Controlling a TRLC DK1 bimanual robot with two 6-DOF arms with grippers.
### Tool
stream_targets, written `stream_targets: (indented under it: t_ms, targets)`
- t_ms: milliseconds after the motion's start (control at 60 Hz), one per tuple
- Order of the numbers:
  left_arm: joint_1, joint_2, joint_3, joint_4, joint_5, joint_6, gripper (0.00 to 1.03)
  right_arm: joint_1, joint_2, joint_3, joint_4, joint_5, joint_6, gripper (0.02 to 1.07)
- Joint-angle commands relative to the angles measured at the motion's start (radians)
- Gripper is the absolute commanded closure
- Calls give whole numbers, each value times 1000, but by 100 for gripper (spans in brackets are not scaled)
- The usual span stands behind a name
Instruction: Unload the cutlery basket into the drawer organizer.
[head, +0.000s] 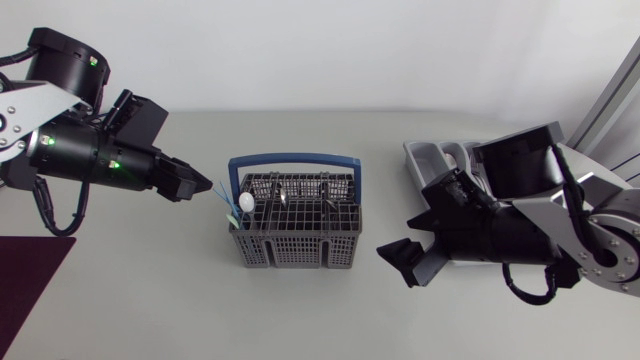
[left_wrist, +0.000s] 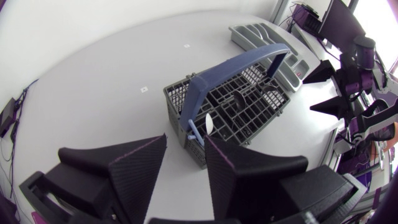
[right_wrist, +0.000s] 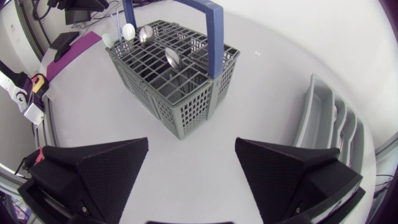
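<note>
A grey cutlery basket (head: 295, 240) with a blue handle (head: 296, 157) is seen upright near the middle of the table (head: 150, 290). Several pieces are held in it: a white spoon-like piece (head: 245, 202) and thin blue utensil handles (head: 222, 190) at its left end, and metal spoons (right_wrist: 173, 57) further in, bowls up. The left gripper (head: 200, 187) is held just beside the basket's left end, close to the blue handles but apart from them. Its fingers are spread and nothing is gripped between them. In the left wrist view the basket's near corner is seen ahead of the gap between the fingers. The right gripper (head: 398, 262) is placed near the basket's right side without touching it, and its fingers are likewise wide apart, with nothing clamped. The grey drawer organizer (head: 425, 152) lies to the right of the basket, well apart from it. It is partly covered by the right arm in the head view, and its long compartments are seen beside the right gripper in the right wrist view. A dark purple mat (head: 30, 280) lies at the table's left edge
</note>
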Motion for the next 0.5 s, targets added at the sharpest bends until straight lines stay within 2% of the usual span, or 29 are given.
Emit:
stream_targets:
  t_ms: [0, 483]
  targets:
    - [-15, 22, 25, -10, -17, -26, 57, 7, -9, -23, -13, 7, 23, 7]
    - [-52, 56, 20, -1, -54, -34, 59, 5, -21, -41, -7, 9, 23, 7]
